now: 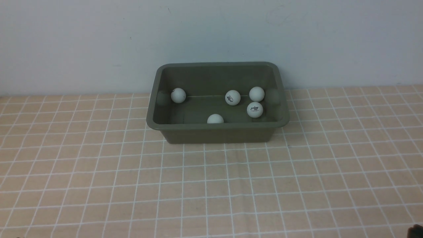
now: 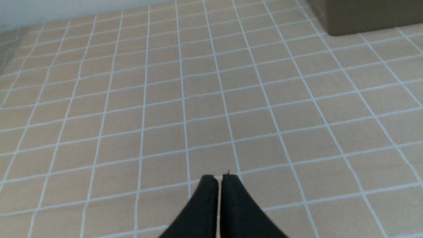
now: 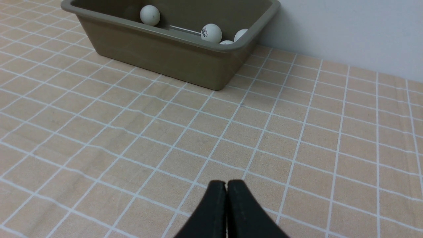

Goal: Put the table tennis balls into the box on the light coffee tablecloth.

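Left gripper (image 2: 219, 180) and right gripper (image 3: 227, 185) both have jaws pressed together, holding nothing, low over the light coffee tablecloth (image 1: 231, 185). Well ahead of both, the box (image 1: 216, 134) contains all 5 table tennis balls (image 1: 232, 98)

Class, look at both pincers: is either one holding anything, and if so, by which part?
Nothing is held. The left pincer and right pincer are both shut and empty above the tablecloth.
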Robot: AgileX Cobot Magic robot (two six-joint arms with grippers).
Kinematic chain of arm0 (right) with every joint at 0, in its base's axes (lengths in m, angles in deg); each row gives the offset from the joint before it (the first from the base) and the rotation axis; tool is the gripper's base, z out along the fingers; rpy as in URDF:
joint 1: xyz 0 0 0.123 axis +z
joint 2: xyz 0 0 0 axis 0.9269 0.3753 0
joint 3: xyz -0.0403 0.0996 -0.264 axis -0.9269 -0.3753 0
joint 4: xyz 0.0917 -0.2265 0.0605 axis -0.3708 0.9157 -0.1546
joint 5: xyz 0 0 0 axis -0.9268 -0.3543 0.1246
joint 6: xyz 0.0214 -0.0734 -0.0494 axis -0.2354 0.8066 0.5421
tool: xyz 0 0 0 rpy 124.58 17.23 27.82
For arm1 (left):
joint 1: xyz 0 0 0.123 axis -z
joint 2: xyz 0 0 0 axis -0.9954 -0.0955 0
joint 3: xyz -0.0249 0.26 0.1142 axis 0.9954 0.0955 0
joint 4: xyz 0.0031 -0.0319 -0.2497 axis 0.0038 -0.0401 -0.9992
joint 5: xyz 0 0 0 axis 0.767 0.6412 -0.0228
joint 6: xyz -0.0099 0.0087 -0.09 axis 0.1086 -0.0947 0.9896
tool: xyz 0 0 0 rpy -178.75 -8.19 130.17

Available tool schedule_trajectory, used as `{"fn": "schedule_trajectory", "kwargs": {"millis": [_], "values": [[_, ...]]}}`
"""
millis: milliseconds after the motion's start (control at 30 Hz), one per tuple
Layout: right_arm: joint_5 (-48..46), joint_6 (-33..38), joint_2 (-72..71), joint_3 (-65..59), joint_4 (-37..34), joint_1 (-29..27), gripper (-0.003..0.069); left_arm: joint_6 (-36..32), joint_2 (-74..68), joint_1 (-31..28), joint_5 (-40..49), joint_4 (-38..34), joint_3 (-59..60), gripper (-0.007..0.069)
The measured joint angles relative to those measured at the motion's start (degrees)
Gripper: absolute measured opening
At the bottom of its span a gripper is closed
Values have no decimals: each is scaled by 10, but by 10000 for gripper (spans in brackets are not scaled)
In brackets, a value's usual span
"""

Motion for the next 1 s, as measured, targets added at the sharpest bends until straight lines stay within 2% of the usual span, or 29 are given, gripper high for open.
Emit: {"fn": "schedule_trajectory", "kwargs": {"millis": [433, 1000], "values": [[0, 0, 0, 0, 0, 0, 0, 46, 33, 0, -35, 0, 35, -38], [0, 0, 0, 0, 0, 0, 0, 51, 72, 0, -29, 0, 35, -38]]}}
